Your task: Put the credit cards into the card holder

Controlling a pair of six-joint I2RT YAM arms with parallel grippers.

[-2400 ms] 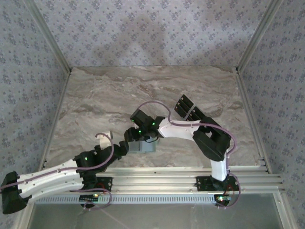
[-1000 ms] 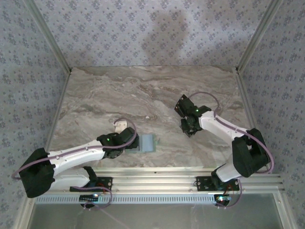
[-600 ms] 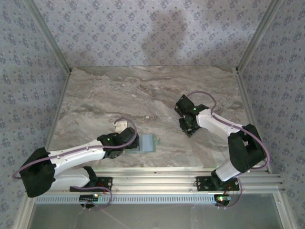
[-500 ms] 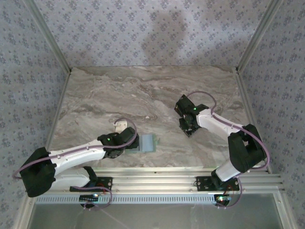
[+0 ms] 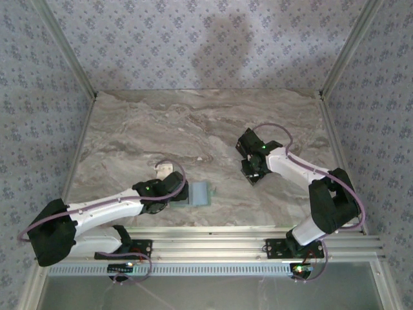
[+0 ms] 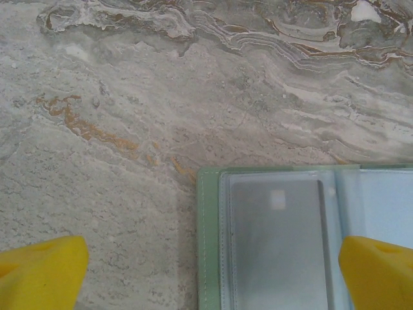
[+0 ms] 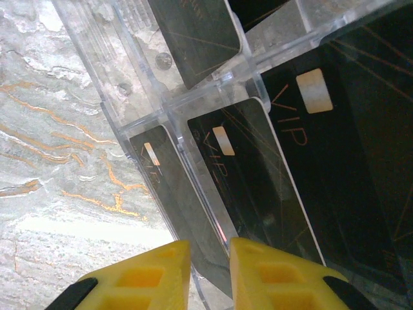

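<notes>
Black cards (image 7: 258, 187), gold VIP lettering, in clear rack (image 7: 129, 58); left pincer (image 6: 210, 271) apart; right pincer (image 7: 210, 271) unclear.

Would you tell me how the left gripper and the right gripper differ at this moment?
The left gripper is wide open; the right gripper is nearly closed, with only a thin gap. The left gripper hangs over the open card holder; the right gripper is at the credit cards in a clear rack, and whether it grips one I cannot tell. Both have yellow fingers.
</notes>
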